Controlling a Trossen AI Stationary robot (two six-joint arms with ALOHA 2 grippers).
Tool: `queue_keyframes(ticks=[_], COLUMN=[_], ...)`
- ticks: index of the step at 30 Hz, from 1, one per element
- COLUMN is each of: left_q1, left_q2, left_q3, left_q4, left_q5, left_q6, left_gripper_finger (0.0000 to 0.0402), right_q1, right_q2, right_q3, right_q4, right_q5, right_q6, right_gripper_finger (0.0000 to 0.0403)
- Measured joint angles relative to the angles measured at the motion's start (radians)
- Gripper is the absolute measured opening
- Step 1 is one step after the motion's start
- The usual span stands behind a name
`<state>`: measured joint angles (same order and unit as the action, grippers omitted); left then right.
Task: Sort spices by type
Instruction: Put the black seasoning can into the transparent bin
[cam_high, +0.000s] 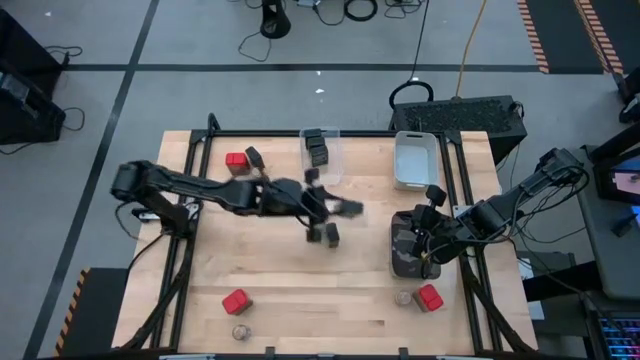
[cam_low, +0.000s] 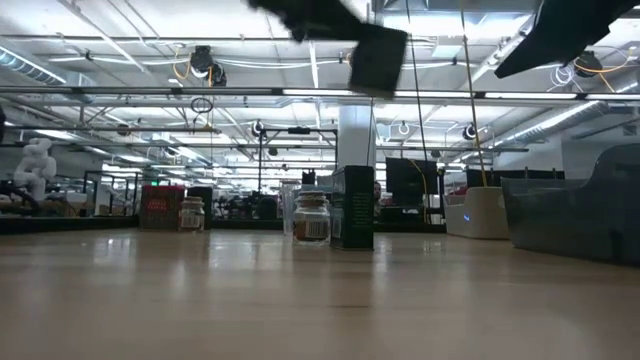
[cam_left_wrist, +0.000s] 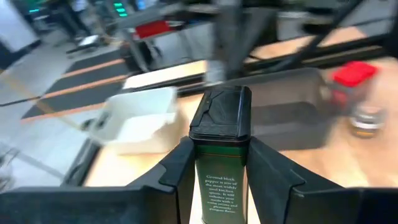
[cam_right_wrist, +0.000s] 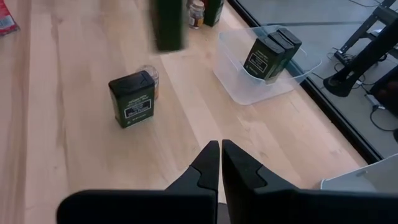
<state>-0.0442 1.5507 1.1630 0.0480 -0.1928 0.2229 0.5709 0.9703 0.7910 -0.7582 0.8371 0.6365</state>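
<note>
My left gripper (cam_high: 342, 207) reaches over the table's middle and is shut on a dark grey-black tin (cam_left_wrist: 220, 124), which shows high above the table in the low view (cam_low: 378, 58). A clear bin (cam_high: 322, 150) at the far middle holds several dark tins. Another dark tin (cam_right_wrist: 132, 98) stands on the table with a small jar (cam_right_wrist: 151, 76) behind it. Red tins stand at the far left (cam_high: 236, 160), near left (cam_high: 236, 300) and near right (cam_high: 430, 297). My right gripper (cam_right_wrist: 220, 155) is shut and empty over the dark bin (cam_high: 408, 248). My left gripper pinches the dark tin by the lower half of its body (cam_left_wrist: 221, 177), one finger (cam_left_wrist: 180, 165) on each broad side. The fingers come about level from the table's left and lie across the tin. Its lid end (cam_left_wrist: 221, 109) points up. The tin is lifted clear and tilted.
A white bin (cam_high: 415, 160) stands at the far right. Jars stand near the front edge (cam_high: 240, 332) and beside the near-right red tin (cam_high: 403, 297). A dark tin (cam_high: 253, 155) stands beside the far-left red tin. Bare wood lies at the table's near middle.
</note>
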Motion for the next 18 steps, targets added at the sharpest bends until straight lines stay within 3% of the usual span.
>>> queue_keyframes(ticks=[8,18], left_q1=[0.236,0.426], left_q2=[-0.125,-0.039], left_q3=[-0.28,-0.437], left_q4=[0.318,0.595], left_q5=[0.074,0.178], left_q6=[-0.046,-0.095], left_gripper_finger=[0.0125,0.0126], right_q1=[0.0,-0.002], right_q2=[0.006,0.011], right_q3=[0.0,0.0], right_q4=[0.014,0.016], right_q5=[0.001,0.023], right_q6=[0.007,0.005], right_gripper_finger=[0.0,0.0])
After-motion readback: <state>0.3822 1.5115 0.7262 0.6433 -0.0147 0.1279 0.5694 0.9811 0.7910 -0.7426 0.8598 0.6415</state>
